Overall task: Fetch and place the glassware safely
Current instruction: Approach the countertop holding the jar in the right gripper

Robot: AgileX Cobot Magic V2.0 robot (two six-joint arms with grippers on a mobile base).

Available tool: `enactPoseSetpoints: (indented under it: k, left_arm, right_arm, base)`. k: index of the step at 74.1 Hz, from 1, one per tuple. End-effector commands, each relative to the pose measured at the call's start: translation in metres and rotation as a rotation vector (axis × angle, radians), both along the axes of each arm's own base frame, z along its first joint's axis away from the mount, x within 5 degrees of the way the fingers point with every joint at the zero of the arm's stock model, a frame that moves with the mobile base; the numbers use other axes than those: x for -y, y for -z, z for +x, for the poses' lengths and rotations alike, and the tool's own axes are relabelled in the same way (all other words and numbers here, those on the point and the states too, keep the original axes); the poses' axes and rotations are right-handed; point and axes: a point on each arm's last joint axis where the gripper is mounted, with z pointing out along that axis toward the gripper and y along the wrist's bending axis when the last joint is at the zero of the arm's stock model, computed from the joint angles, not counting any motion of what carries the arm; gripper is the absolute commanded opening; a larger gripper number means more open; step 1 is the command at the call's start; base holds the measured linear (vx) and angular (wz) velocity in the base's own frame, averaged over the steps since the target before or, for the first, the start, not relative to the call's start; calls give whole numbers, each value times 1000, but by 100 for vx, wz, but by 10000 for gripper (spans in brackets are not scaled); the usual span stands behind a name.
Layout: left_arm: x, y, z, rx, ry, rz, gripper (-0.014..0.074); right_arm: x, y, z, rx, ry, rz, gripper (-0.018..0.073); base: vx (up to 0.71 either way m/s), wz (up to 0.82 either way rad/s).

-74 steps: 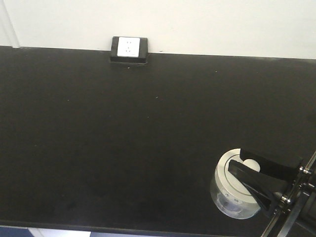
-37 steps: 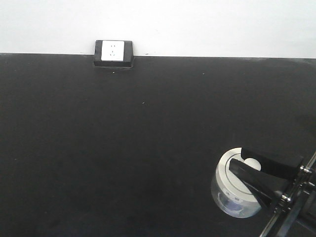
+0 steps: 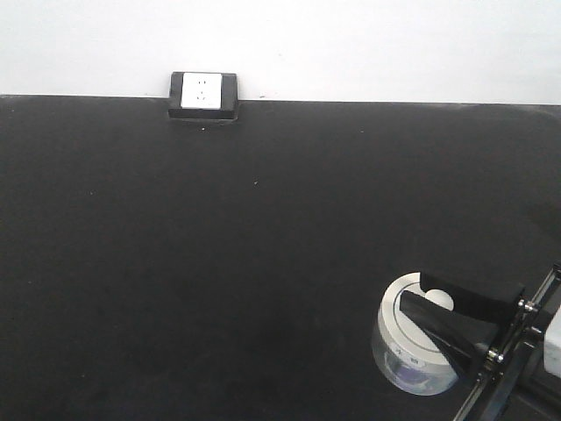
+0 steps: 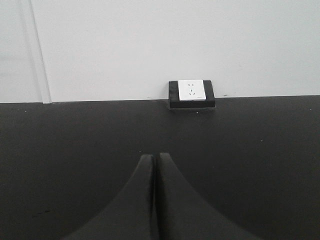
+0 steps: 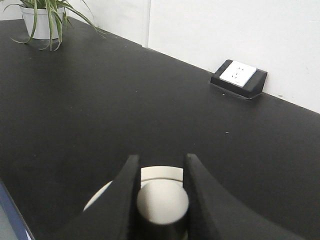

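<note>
Left pincer (image 4: 154,158), curved black fingers pressed together on nothing, faces the white-faced socket box (image 4: 192,94) on the matte black table (image 3: 219,263). Far right of the box and nearer the camera, the right pincer (image 3: 441,303) clamps the round white knob (image 5: 162,202) of the squat clear glass jar (image 3: 405,367).

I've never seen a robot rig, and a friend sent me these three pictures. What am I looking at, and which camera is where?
This is a two-armed robot at a black table. The wide picture looks down from the robot's front; the other two come from cameras on its wrists. The left gripper is shut and empty. The right gripper pinches the round knob on the white lid of a small glass jar; I cannot tell whether the jar is lifted. By the wall stands a socket box, and a potted plant sits further along the table.
</note>
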Motion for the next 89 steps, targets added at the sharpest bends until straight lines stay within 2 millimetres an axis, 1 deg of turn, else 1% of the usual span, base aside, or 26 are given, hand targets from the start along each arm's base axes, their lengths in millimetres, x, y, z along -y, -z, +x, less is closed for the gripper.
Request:
enactPoseSetpoints:
  k: [1, 83, 89]
  left_arm:
    - [1, -14, 1, 77, 17, -14, -7]
    - [1, -14, 1, 74, 17, -14, -7]
    - [1, -14, 1, 74, 17, -14, -7]
  right_arm:
    - [-2, -12, 1, 27, -18, 43, -1]
    - [-2, -13, 1, 26, -22, 51, -1]
    - [-2, -10, 5, 14, 3, 30, -1]
  base:
    - [0, 0]
    - [0, 0]
    - [0, 0]
